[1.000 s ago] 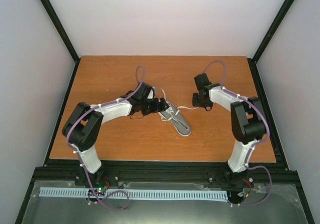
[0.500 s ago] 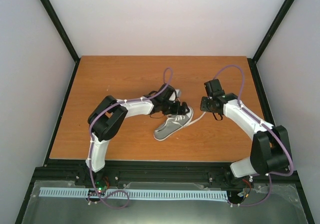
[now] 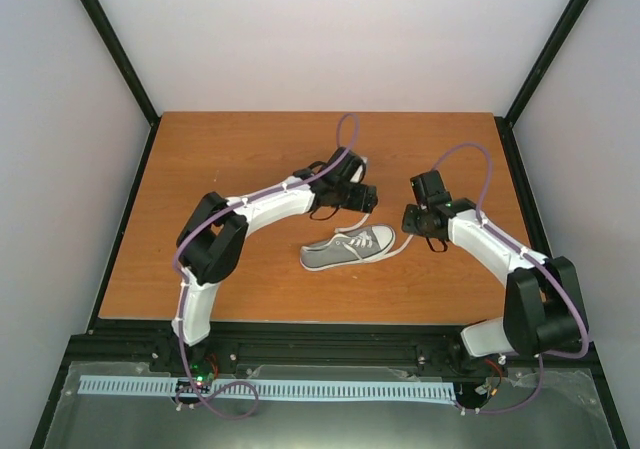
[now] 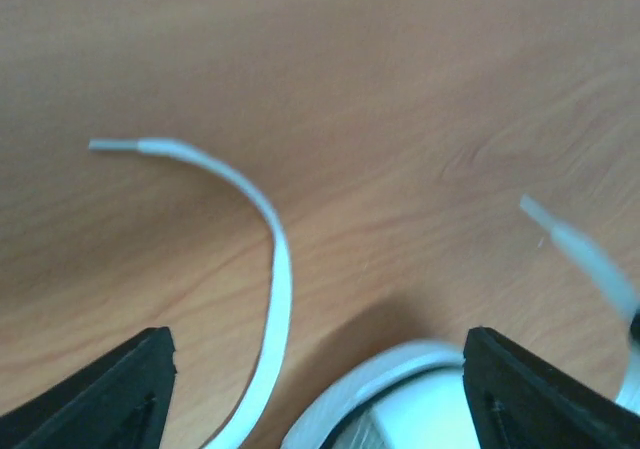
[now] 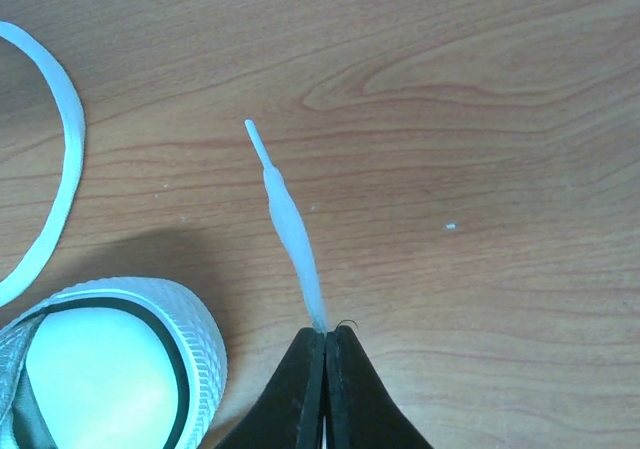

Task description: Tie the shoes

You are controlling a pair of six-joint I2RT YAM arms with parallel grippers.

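1. Sneaker (image 3: 348, 248) sits mid-table between the arms, toe to the right; possibly tipped on its side, hard to tell.
2. Right gripper (image 5: 325, 334) is pinched onto one lace end (image 5: 290, 219); left gripper (image 3: 366, 198) gapes empty, just beyond the shoe.
3. Laces are soft, flat, probably slippery; grasp the free lace (image 4: 275, 259) near its tip; a light shoe likely drags.

1 grey shoe (image 3: 347, 248), 2 white lace ends (image 4: 272, 269), 2 robot arms (image 3: 265, 209), 2 grippers (left gripper (image 3: 369, 199), right gripper (image 5: 325, 335)), 2 purple cables (image 3: 346, 134), 1 wood table (image 3: 230, 154).
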